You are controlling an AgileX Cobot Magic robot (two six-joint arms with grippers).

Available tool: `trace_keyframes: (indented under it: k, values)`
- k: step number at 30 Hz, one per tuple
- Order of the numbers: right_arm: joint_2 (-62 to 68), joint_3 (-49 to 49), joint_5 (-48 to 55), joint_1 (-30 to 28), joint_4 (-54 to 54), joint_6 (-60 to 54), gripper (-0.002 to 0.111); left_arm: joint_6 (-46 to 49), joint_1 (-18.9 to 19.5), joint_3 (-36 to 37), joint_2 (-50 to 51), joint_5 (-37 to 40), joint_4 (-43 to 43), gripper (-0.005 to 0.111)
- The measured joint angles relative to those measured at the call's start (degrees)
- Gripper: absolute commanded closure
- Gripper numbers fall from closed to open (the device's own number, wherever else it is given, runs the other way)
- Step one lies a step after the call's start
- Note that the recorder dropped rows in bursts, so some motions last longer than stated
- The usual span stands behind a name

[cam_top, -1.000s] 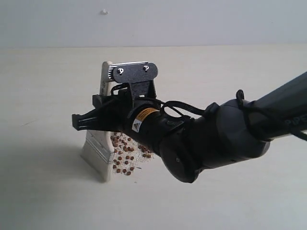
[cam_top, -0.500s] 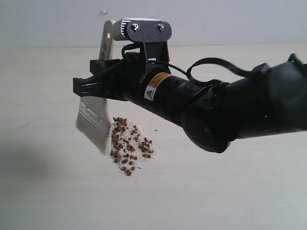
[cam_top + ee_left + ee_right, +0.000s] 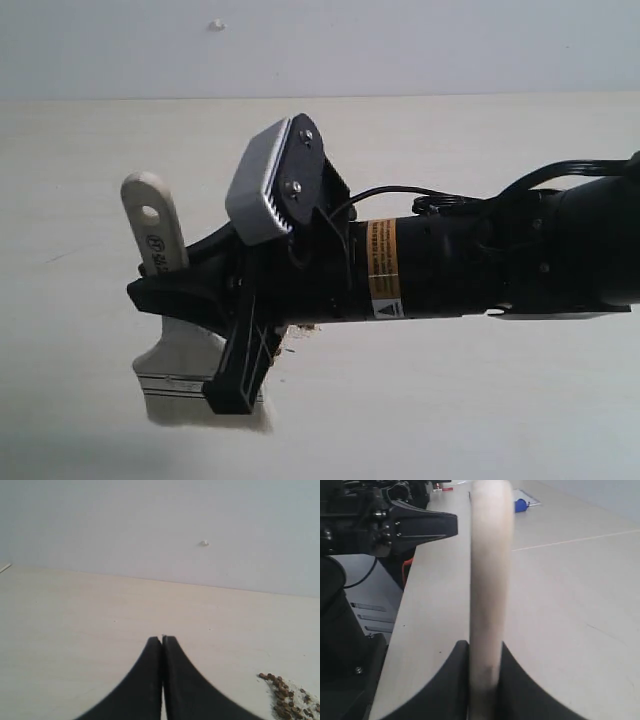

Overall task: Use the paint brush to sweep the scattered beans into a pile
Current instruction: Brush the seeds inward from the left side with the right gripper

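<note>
My right gripper [image 3: 172,306] reaches in from the right and is shut on the paint brush [image 3: 176,352]. Its pale handle with a hole [image 3: 150,215] tilts up to the left. The silver ferrule [image 3: 172,384] and cream bristles [image 3: 258,418] point down at the lower left. In the right wrist view the handle [image 3: 490,575] stands clamped between the fingers of the right gripper [image 3: 485,652]. This arm hides the beans in the exterior view; only a few crumbs [image 3: 300,329] peek out. In the left wrist view, the beans [image 3: 287,705] lie to one side of the left gripper [image 3: 162,640], which is shut on nothing.
The pale table [image 3: 450,400] ends at a light wall [image 3: 400,50] behind. The right wrist view shows the table's side edge [image 3: 410,610], with the other black arm [image 3: 395,525] and dark equipment [image 3: 345,645] beyond it.
The right wrist has rolled over and risen and come nearer the front. The brush, raised half a second ago, now leans left, and the arm covers the bean pile.
</note>
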Motion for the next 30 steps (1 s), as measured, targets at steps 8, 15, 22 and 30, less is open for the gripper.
trace_keyframes:
  k: [8, 15, 22, 30]
  values:
    - [7.67, 0.00, -7.86, -6.18, -0.56, 0.11, 0.108, 0.00, 0.00, 0.00, 0.00, 0.00, 0.00, 0.107]
    - [12.16, -0.50, -8.61, -12.26, -0.94, 0.11, 0.108, 0.00, 0.00, 0.00, 0.00, 0.00, 0.00, 0.107]
    - [12.86, -7.49, -8.61, -17.23, -3.16, 2.50, 0.108, 0.00, 0.00, 0.00, 0.00, 0.00, 0.00, 0.107]
    - [10.03, -8.80, -13.49, -17.34, -15.31, 11.06, 0.108, 0.00, 0.00, 0.00, 0.00, 0.00, 0.00, 0.107]
